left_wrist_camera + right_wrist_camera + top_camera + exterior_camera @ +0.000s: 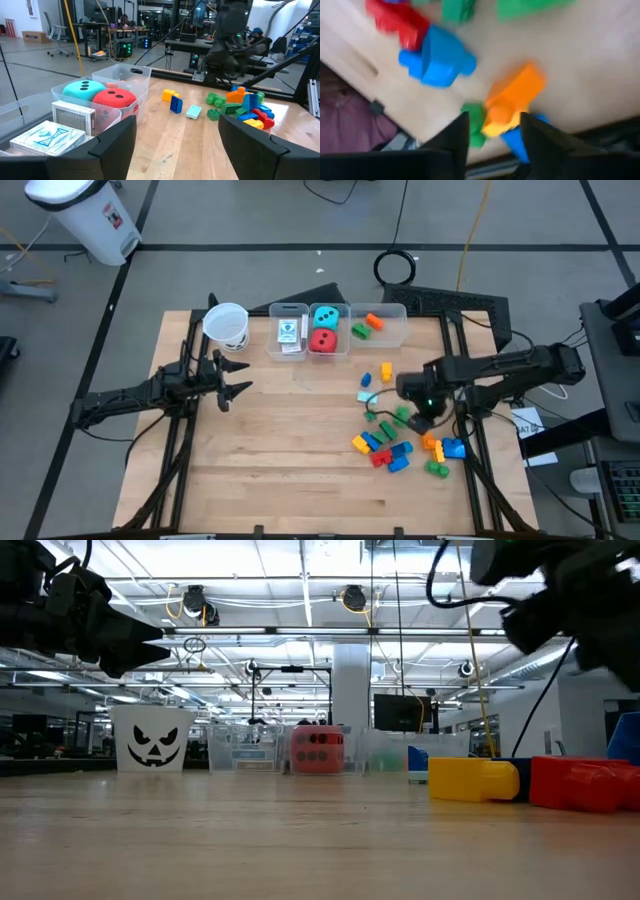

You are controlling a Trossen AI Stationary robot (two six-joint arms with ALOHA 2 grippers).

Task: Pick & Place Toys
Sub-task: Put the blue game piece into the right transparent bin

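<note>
A teal die (325,316) and a red die (322,340) sit in the middle clear bin. Two white card packs (288,333) lie in the left bin, and a few bricks (368,325) lie in the right bin. Several loose bricks (400,442) lie on the table's right half. My right gripper (425,420) is open above this pile. In the right wrist view its gripper (495,130) has an orange brick (515,95) showing between and beyond the fingers. My left gripper (232,380) waits open and empty by the cup; its wrist view (177,127) shows the dice (100,92) and packs (47,137).
A white paper cup (227,325) with a pumpkin face stands at the far left, beside the row of three bins (300,308). A yellow brick (470,778) and a red brick (580,783) lie close to the low camera. The table's near middle is bare wood (290,470).
</note>
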